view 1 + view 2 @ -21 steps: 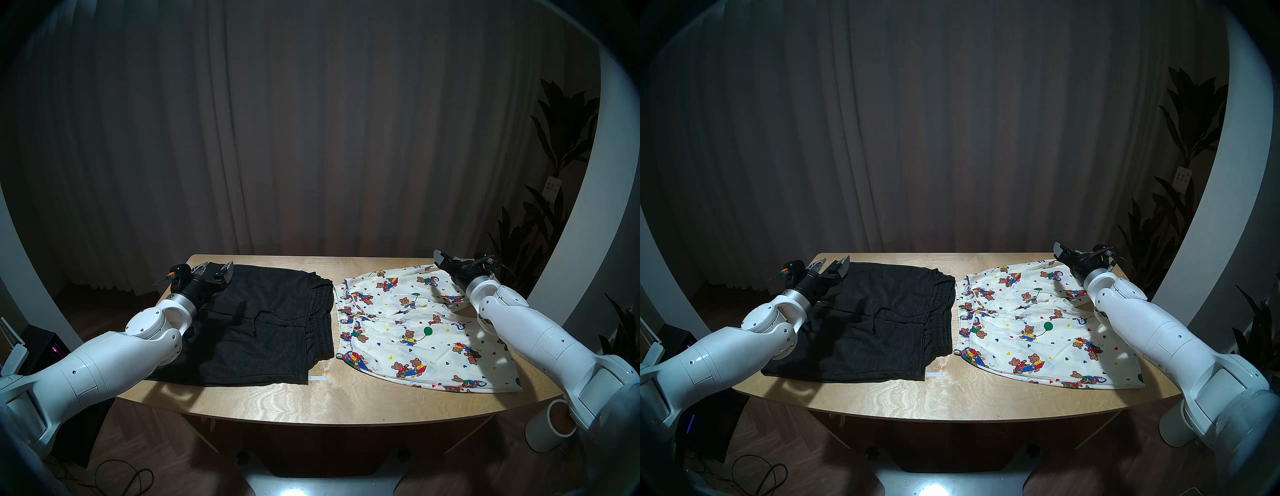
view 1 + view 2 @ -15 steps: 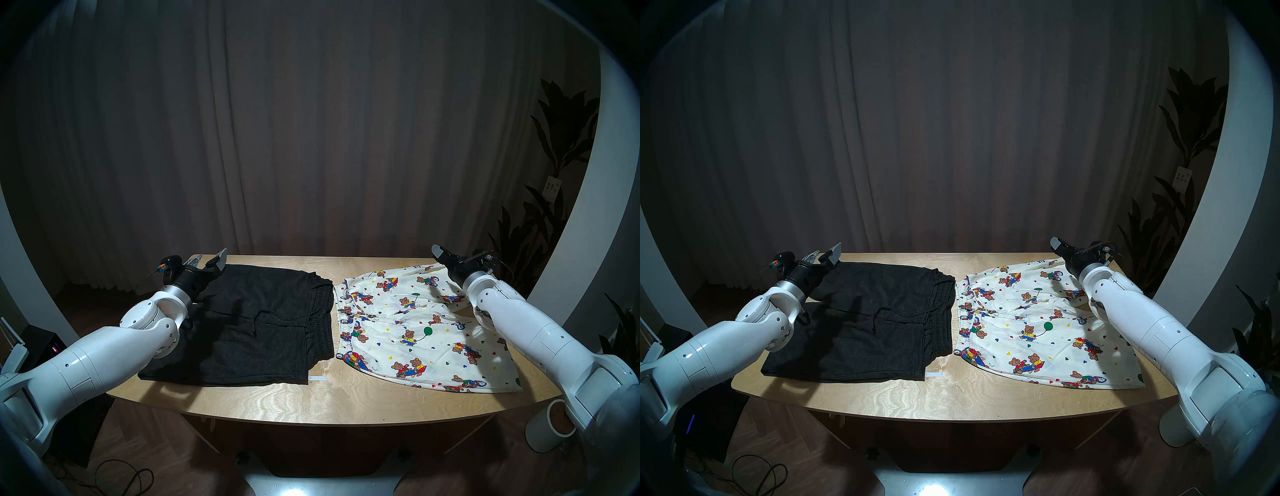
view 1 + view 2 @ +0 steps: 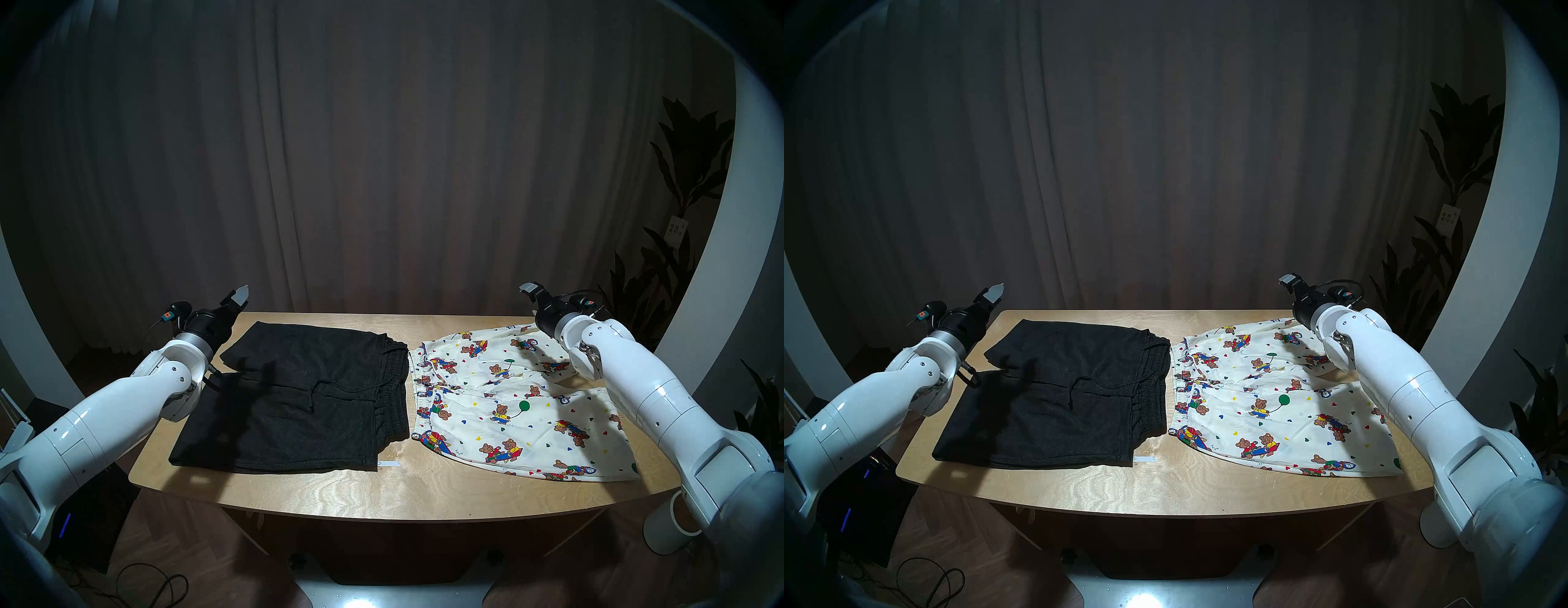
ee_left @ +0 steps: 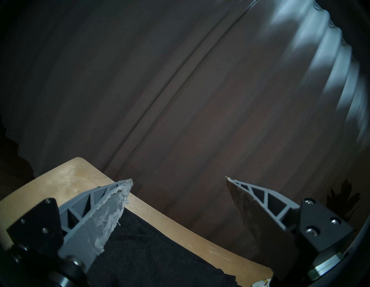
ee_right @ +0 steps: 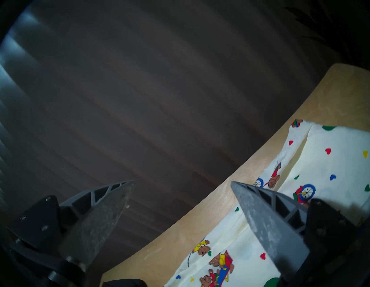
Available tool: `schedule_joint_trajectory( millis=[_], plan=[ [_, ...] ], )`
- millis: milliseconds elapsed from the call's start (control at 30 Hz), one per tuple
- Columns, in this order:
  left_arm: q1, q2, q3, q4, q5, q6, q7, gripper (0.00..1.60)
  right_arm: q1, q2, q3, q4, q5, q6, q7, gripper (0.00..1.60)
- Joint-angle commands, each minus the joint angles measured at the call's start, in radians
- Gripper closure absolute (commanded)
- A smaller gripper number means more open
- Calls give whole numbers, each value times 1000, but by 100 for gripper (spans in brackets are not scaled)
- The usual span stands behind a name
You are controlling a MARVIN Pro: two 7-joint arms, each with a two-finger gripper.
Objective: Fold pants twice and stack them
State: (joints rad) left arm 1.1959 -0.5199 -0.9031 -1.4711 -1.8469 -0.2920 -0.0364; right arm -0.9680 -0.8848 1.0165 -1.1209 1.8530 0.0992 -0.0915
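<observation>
On the wooden table [image 3: 322,492] two pairs of short pants lie side by side, spread flat and almost touching at their waistbands: the charcoal-black shorts [image 3: 297,407] on the left half, drawstring trailing across the middle, and the cream teddy-bear shorts [image 3: 509,403] on the right half, a little rumpled at the far right leg. Neither looks folded to me yet, so I'd judge the job is at its very start. The left gripper [image 3: 239,295] hangs in the air above the far left corner of the table, clear of the black cloth, and its wrist view shows the jaws spread wide with nothing between them. The right gripper [image 3: 530,289] is likewise up over the far right corner, just beyond the cream leg, jaws apart and empty. If the first fold is to go well, I'd say each gripper should come down low at an outer edge of one garment, pinch both layers of cloth together at a corner, and carry that edge across evenly so the fold line lands straight. The knit black pair looks heavier and should drape predictably; the thin cream cotton seems likelier to wrinkle or slip, so that raised far leg may want flattening first. The drawstring could catch a fingertip.
</observation>
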Motion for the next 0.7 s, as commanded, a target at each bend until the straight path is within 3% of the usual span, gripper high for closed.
schedule_joint_trajectory(
  millis=[0,100,200,333,667],
  plan=[
    [-3,46,-51,-8,-96,71,-70,0,-7,3,63,-67,112,31,-73,0],
    [1,69,-70,-19,-165,143,-118,0,-34,20,99,-120,190,43,-136,0],
    [3,76,-76,-30,-187,167,-139,0,-51,33,112,-140,214,45,-155,0],
    [21,83,-78,-67,-251,245,-189,0,-125,90,173,-200,318,51,-228,0],
    [68,93,-62,-185,-316,305,-218,0,-268,190,291,-278,478,89,-248,0]
  ],
)
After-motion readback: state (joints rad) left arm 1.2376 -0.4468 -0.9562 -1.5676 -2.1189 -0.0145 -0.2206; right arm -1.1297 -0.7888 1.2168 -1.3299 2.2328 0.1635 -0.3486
